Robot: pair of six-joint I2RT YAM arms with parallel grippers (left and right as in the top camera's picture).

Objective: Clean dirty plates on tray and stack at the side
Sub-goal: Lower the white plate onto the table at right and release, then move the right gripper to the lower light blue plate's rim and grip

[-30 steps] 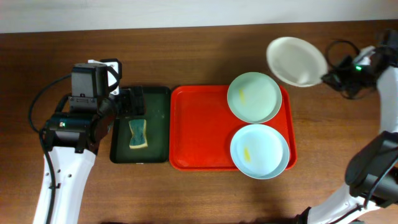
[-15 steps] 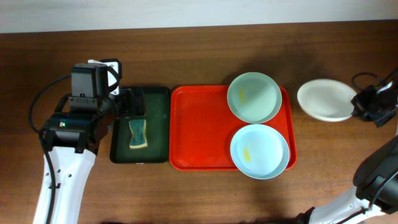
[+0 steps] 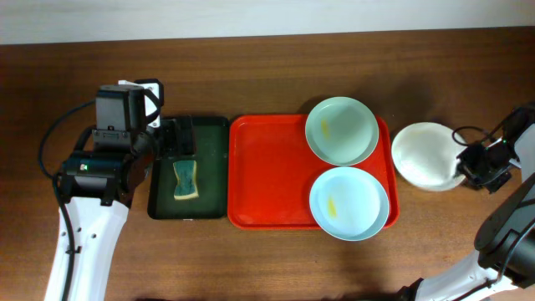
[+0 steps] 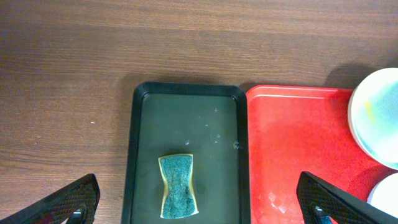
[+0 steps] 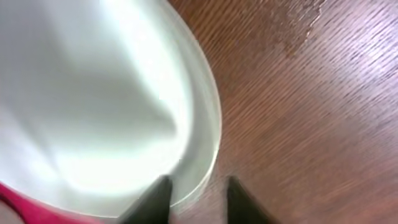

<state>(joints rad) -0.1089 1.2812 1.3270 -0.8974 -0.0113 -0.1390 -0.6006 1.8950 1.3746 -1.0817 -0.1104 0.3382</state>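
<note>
Overhead looks straight down on the whole brown wooden worktop point(image 3: 251, 75). The left wrist view, also facing down from high up, shares the dark green rectangular tray point(image 4: 186, 124) with it. The right wrist view sits close against the white round plate point(image 5: 93, 93).

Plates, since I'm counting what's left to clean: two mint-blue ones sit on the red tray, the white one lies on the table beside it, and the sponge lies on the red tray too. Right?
Not quite. The sponge lies in the dark green tray, not on the red tray. The overhead view shows this. The rest stands.
</note>
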